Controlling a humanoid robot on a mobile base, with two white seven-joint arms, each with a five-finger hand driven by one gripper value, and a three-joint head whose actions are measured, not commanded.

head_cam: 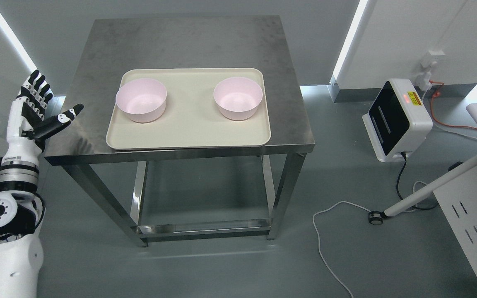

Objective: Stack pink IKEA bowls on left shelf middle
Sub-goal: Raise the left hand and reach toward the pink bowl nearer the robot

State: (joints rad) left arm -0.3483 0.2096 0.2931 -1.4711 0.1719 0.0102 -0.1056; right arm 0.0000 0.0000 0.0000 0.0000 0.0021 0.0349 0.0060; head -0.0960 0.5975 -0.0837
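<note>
Pink plastic bowls, two of them, are sitting upright and well apart on a cream rectangular tray [189, 132], one at its left end [141, 100] and one at its right end [238, 98]. We're seeing that tray lying on a brushed steel table [180, 41] with open legs. We're holding our left hand [35, 109], white with black fingers, up beside the table's left edge, fingers spread and gripping nothing, thumb pointing toward the tabletop. Off to the right we're noticing a white box device with a black front [396, 120] standing on the grey floor, cables trailing near it
</note>
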